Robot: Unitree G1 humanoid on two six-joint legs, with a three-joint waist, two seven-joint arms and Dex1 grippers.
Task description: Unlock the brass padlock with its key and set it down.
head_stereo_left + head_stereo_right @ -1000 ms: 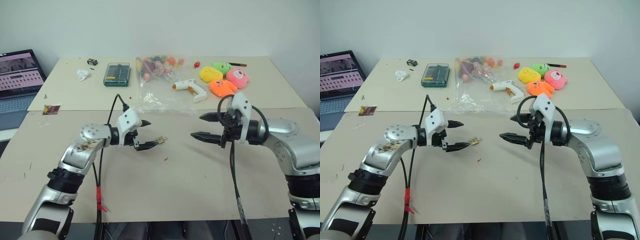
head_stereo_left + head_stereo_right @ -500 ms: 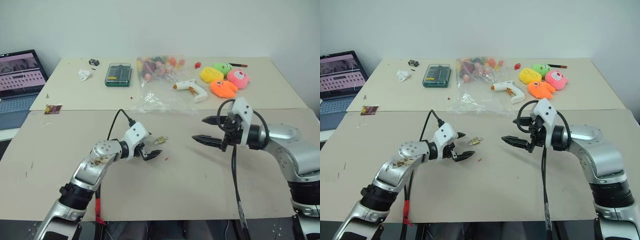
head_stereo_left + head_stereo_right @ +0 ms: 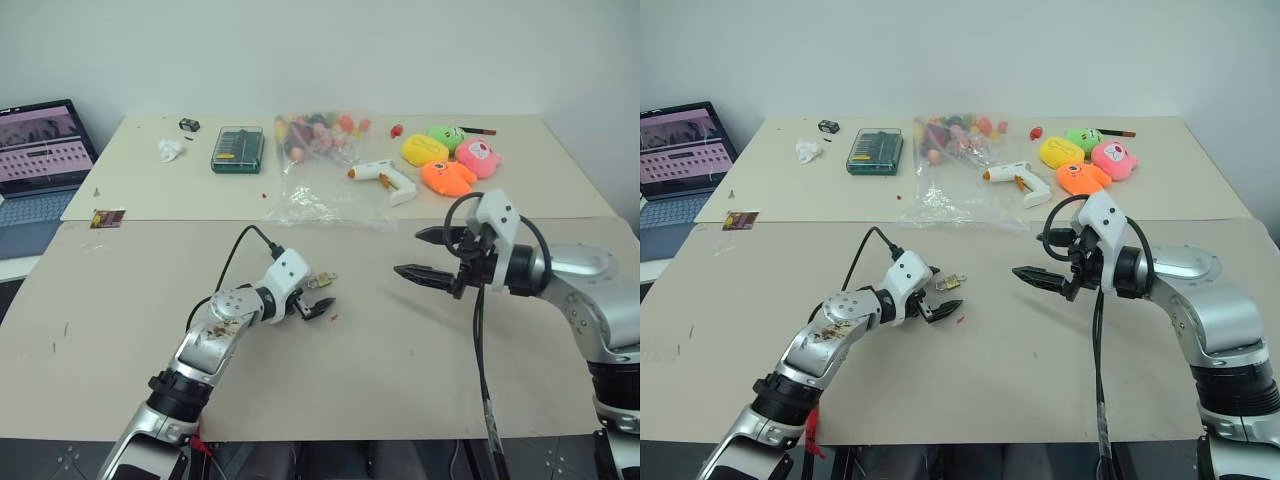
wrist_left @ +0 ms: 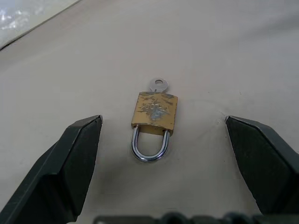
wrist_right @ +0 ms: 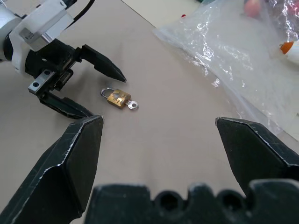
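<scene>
Brass padlock (image 4: 154, 112) lies flat on the table (image 3: 400, 350), key (image 4: 158, 85) in its base, just ahead of my left gripper (image 3: 317, 296). Both grippers' jaws gape, empty; right gripper (image 3: 425, 253) hovers at three o'clock. It looks light, rigid, slippery; I'd pinch the body's flat faces.

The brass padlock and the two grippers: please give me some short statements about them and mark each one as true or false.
1. The brass padlock lies flat on the table. True.
2. The left gripper holds the padlock. False: its jaws stand open on either side, apart from it.
3. A key sticks out of the padlock's body. True.
4. The right gripper is shut on the key. False: it is open and hangs apart from the padlock.
5. The glue gun lies beside the padlock. False: it lies farther back, near the plastic bag.
</scene>
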